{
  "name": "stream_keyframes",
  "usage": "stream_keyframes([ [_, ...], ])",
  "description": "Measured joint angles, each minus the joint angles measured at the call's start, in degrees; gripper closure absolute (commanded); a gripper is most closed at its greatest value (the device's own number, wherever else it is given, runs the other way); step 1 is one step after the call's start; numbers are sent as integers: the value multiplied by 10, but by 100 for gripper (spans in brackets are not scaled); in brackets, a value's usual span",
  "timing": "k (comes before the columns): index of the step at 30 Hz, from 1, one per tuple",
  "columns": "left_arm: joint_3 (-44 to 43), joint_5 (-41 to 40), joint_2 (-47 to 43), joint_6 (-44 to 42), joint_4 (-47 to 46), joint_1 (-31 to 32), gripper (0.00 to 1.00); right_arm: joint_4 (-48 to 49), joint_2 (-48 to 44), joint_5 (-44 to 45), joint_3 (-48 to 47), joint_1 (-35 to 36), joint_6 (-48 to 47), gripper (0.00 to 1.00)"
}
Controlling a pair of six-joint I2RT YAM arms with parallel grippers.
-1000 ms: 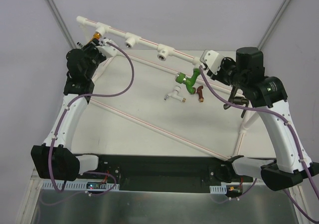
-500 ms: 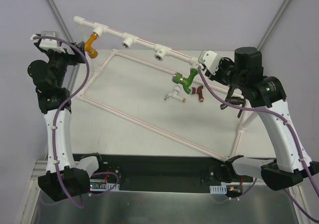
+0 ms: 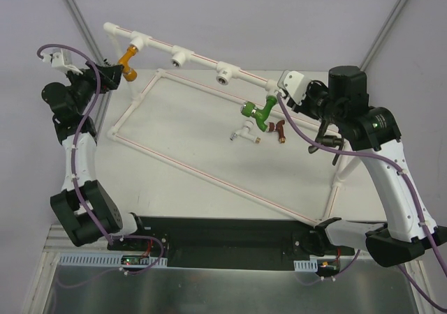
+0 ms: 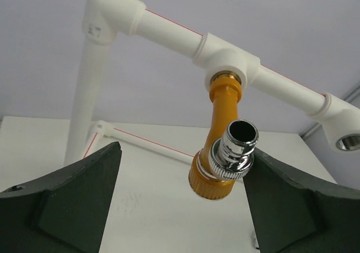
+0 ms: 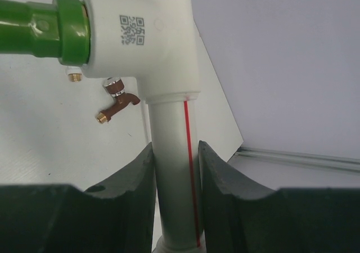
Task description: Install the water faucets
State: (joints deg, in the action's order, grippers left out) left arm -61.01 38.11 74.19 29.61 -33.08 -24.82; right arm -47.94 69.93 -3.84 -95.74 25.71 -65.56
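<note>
The orange-gold faucet (image 3: 128, 58) hangs from the leftmost tee socket of the white pipe frame (image 3: 199, 54). My left gripper (image 3: 110, 73) is open just left of it. In the left wrist view the faucet (image 4: 220, 130) and its chrome spout (image 4: 236, 149) sit between my fingers (image 4: 73, 202), close to the right one. The green faucet (image 3: 260, 111) is in the frame's rightmost tee socket. My right gripper (image 3: 279, 94) is shut on the frame's top rail just right of that socket. The white faucet (image 3: 244, 132) and dark red faucet (image 3: 280, 129) lie on the table. The grey faucet is out of view.
Two tee sockets (image 3: 180, 61) (image 3: 223, 77) on the top rail hold nothing. The frame's low pipes (image 3: 209, 178) cross the table diagonally. The green faucet (image 5: 42, 25) and dark red faucet (image 5: 118, 104) show in the right wrist view.
My left gripper let go of the orange-gold faucet, swung out to the left, then came back a little toward it. The frame shifted slightly. My right gripper kept its hold.
</note>
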Motion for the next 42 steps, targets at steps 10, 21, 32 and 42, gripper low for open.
stream_keyframes([
  [10,-31,89,82,3,-95,24,18,0,0,0,0,0,0,98],
  [21,-69,99,111,-94,-70,59,79,1,0,-3,0,0,0,98],
  [32,-108,31,77,-264,110,113,100,-2,3,8,0,-5,-1,98],
  [42,-110,-97,30,-462,208,159,100,-8,3,16,0,-7,-5,98],
])
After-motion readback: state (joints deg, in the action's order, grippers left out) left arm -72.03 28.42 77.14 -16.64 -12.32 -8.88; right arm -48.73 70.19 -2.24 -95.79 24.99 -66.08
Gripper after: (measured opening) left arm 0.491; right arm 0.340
